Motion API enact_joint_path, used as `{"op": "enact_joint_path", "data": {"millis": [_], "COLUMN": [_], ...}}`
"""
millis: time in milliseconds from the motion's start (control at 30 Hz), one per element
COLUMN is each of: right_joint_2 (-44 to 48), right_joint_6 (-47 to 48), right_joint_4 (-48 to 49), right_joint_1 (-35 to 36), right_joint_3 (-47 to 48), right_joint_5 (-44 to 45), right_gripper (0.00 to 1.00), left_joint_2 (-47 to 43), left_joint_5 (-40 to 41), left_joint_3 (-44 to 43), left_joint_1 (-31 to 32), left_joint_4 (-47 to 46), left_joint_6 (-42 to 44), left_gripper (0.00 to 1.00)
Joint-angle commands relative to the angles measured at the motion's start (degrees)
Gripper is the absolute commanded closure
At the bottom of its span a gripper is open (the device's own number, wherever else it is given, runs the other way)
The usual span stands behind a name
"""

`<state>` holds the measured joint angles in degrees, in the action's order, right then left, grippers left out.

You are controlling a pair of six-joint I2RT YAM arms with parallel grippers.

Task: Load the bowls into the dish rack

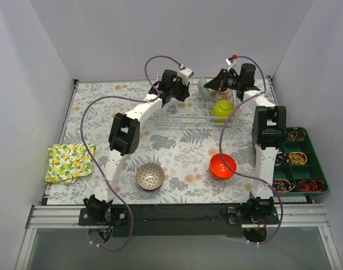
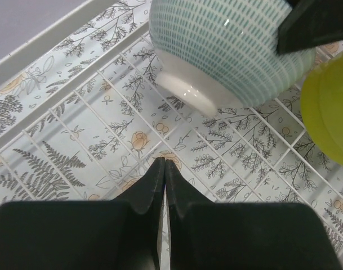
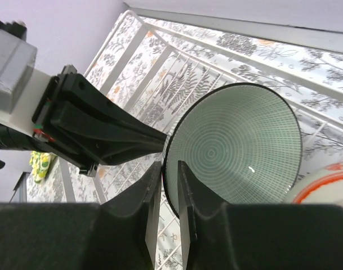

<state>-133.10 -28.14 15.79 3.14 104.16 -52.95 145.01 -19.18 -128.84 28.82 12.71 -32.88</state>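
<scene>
My right gripper [image 3: 170,166] is part open around the rim of the pale blue-green bowl [image 3: 239,146], which stands on edge in the dish rack [image 1: 177,116]. That bowl shows in the top view [image 1: 203,85] and the left wrist view [image 2: 222,50]. My left gripper [image 2: 164,163] is shut and empty above the rack floor, its tip close beside that bowl [image 1: 186,93]. A red-and-white bowl [image 3: 329,180] and one lime-green bowl [image 1: 222,110] stand in the rack's right end. The orange-red bowl [image 1: 222,166] and the dark patterned bowl [image 1: 150,175] lie on the table.
A dark green compartmented tray [image 1: 313,147] with small items sits at the right edge. A yellow lemon-print cloth [image 1: 70,162] lies at the left. The rack's left slots [image 2: 103,107] hold nothing. Grey walls enclose the table.
</scene>
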Motion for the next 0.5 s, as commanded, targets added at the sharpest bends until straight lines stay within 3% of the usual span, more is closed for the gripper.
{"op": "enact_joint_path", "data": {"millis": [0,167,467], "right_joint_2": [4.16,4.16,5.83], "right_joint_6": [3.09,4.85,9.59], "right_joint_4": [-1.90,-3.57,-7.52], "right_joint_1": [-0.59,-0.85,-2.43], "right_joint_3": [2.10,2.98,2.89], "right_joint_5": [2.76,4.52,9.70], "right_gripper": [0.75,0.68,0.69], "left_joint_2": [-1.13,-1.40,-1.84], "left_joint_5": [-0.69,0.20,-1.73], "left_joint_3": [-2.65,-2.65,0.42], "left_joint_1": [0.62,0.27,0.27], "left_joint_4": [-1.90,-1.20,-7.85], "left_joint_6": [-0.87,0.01,0.27], "left_gripper": [1.00,1.00,1.00]}}
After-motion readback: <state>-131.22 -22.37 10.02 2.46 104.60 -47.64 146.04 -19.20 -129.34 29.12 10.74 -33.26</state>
